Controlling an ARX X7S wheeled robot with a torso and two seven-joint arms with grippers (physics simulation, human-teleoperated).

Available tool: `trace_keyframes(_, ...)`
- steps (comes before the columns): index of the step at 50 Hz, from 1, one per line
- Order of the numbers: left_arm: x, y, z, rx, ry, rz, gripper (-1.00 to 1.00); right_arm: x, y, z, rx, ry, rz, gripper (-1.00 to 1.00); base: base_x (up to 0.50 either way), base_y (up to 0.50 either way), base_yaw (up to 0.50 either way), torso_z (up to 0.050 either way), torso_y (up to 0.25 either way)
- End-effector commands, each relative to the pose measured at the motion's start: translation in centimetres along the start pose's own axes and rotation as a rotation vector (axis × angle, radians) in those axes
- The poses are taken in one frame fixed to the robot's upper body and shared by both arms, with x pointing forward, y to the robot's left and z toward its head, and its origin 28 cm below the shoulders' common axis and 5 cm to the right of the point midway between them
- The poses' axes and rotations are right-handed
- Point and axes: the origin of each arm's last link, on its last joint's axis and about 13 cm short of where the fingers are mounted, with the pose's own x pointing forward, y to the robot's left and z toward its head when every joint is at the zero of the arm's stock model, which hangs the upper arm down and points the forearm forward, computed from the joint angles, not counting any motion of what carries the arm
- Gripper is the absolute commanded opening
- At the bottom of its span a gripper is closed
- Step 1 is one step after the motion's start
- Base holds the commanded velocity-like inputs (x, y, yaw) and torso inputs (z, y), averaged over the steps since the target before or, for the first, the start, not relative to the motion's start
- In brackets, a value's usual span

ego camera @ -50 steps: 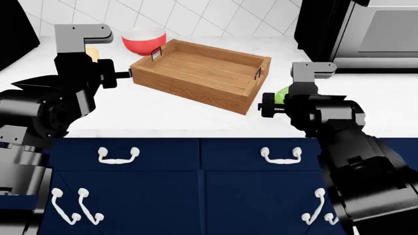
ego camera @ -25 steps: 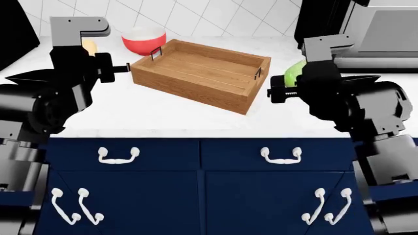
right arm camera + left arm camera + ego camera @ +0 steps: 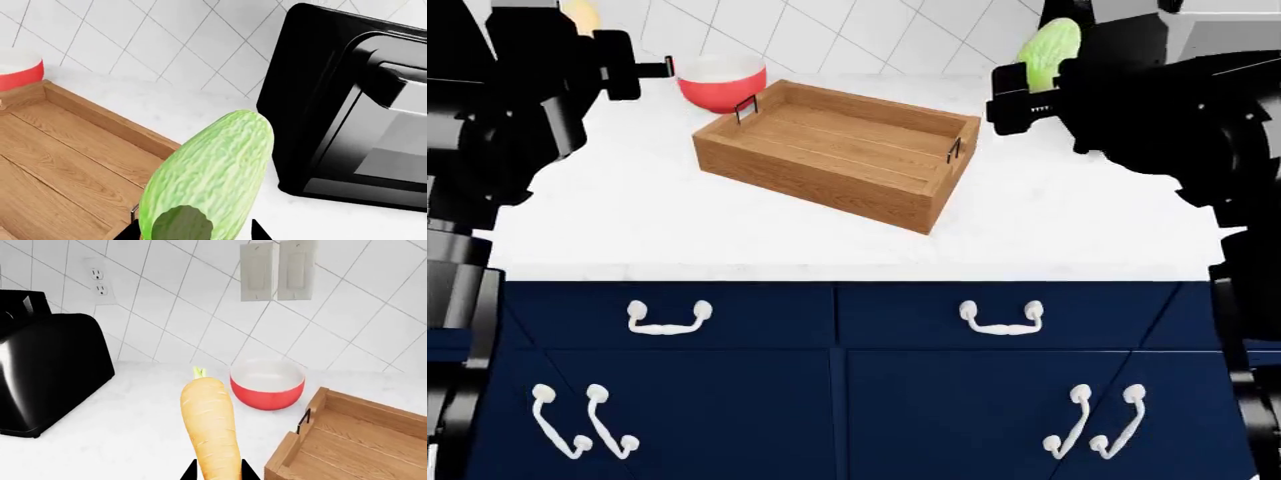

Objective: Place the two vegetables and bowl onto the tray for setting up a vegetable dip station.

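Observation:
My left gripper (image 3: 215, 473) is shut on the yellow-orange carrot (image 3: 210, 425), which is held above the white counter; its top shows in the head view at the far left (image 3: 581, 12). The red bowl (image 3: 267, 387), white inside, stands on the counter beyond the carrot, beside the wooden tray's (image 3: 347, 440) short end. My right gripper (image 3: 197, 233) is shut on the light-green striped cucumber-like vegetable (image 3: 213, 170), held in the air by the tray's (image 3: 67, 150) right side. In the head view the tray (image 3: 777, 164) holds nothing, with the bowl (image 3: 721, 82) behind its left corner and the green vegetable (image 3: 1049, 45) at upper right.
A black toaster (image 3: 47, 375) stands on the counter left of the carrot. A black oven-like appliance (image 3: 347, 100) stands right of the tray against the tiled wall. Dark blue cabinet fronts (image 3: 854, 380) run below the counter's front edge.
Both arms have risen. The carrot and the green vegetable have gone up with them, from near counter height to well above it. Tray and bowl have stayed put.

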Motion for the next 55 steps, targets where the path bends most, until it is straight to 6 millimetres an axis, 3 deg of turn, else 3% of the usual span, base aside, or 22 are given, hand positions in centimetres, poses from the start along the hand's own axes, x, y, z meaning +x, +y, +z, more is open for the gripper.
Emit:
trace_keyframes(1, -0.3, 0.7, 4.0, -0.005, -0.076, -0.003, -1.00, -1.8, -1.2, 4.2, -0.030, -0.109, -0.018, -1.00, 0.00, 0.00, 0.00, 0.000, 0.000)
trace_keyframes(17, -0.1, 0.4, 2.3, 0.026, -0.026, -0.044, -1.00, -0.8, -1.3, 3.8, -0.047, -0.068, -0.015, -1.00, 0.00, 0.00, 0.00, 0.000, 0.001)
trace_keyframes(38, 0.3, 0.2, 1.8, 0.021, -0.014, -0.054, -1.00, -1.0, -1.4, 3.7, -0.053, -0.075, -0.021, -1.00, 0.00, 0.00, 0.00, 0.000, 0.000)
trace_keyframes(55, 0.4, 0.0, 1.5, 0.012, -0.010, -0.060, -1.00, -0.9, -1.4, 3.5, -0.045, -0.078, -0.012, -1.00, 0.05, 0.18, 0.00, 0.001, 0.001)
